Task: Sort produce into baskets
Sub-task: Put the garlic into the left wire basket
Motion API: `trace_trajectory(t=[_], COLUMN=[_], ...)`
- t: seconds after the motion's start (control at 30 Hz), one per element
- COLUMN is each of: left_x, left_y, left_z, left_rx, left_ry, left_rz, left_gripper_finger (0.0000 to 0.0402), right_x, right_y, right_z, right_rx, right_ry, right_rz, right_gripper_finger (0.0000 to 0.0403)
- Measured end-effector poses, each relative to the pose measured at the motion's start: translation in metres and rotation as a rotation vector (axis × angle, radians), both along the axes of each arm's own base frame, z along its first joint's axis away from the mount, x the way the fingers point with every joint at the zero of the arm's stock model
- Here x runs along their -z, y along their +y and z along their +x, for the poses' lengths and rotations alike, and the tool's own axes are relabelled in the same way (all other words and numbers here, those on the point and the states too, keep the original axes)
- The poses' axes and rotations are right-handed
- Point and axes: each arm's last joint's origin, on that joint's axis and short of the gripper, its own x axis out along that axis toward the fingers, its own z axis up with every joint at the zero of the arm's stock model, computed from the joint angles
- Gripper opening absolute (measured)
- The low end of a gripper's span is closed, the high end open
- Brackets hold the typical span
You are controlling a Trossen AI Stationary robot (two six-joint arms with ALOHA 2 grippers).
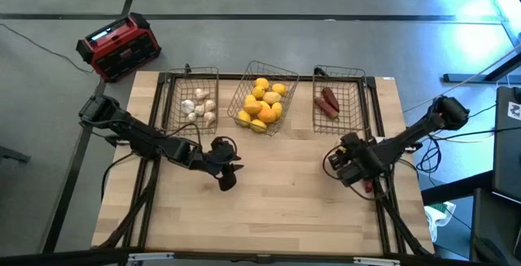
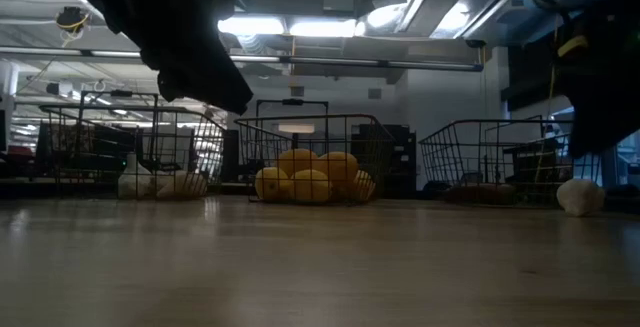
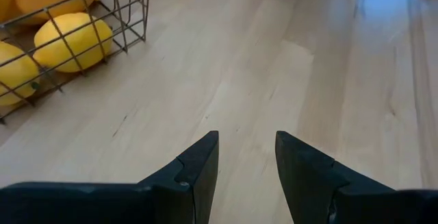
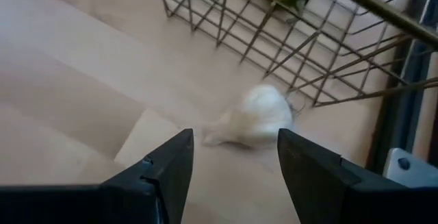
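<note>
Your right gripper (image 4: 234, 157) hangs with fingers apart and nothing between them, a white bulb (image 4: 256, 118) lying loose on the table (image 1: 277, 193) just past the tips, beside the right basket (image 1: 340, 102). Your left gripper (image 3: 246, 157) is likewise released, empty over bare wood. Farther off, lemons (image 1: 262, 103) fill the middle basket (image 1: 262, 97), and bulbs (image 1: 198, 106) lie in the left basket (image 1: 193, 97).

1. Your two arms, the left arm (image 1: 138, 136) and the right arm (image 1: 411, 136), are dark and made of blocky, angular parts.
2. Black cables loop beside both wrists.
3. Your fingers (image 3: 195, 172) are flat, black wedges with slanted tips.
</note>
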Motion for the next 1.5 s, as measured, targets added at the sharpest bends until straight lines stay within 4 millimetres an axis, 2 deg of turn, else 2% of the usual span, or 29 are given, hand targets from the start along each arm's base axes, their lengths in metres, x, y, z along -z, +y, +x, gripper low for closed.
trace_trajectory(t=[0.4, 0.6, 0.73, 1.03, 1.17, 1.5], left_x=[0.0, 0.0, 0.0, 0.0, 0.0, 0.0], left_y=[0.0, 0.0, 0.0, 0.0, 0.0, 0.0], left_z=[0.0, 0.0, 0.0, 0.0, 0.0, 0.0], left_rx=[0.0, 0.001, 0.004, 0.003, 0.005, 0.007], left_ry=[0.003, 0.006, 0.008, 0.0, 0.001, -0.001], left_rz=[0.001, 0.002, 0.007, 0.002, 0.005, 0.008], left_gripper_finger=[0.014, 0.014, 0.014, 0.014, 0.014, 0.014], right_x=[0.028, 0.041, 0.043, 0.041, 0.042, 0.077], right_y=[-0.026, -0.034, -0.031, -0.018, -0.013, -0.003], right_z=[0.01, 0.011, 0.016, 0.048, 0.066, 0.104], right_rx=[0.103, 0.096, 0.076, -0.084, -0.173, -0.274], right_ry=[0.075, 0.106, 0.054, -0.2, -0.315, -0.433], right_rz=[-0.055, 0.04, 0.074, 0.261, 0.229, 0.125], right_gripper_finger=[0.0211, 0.0211, 0.0211, 0.0211, 0.0211, 0.0211])
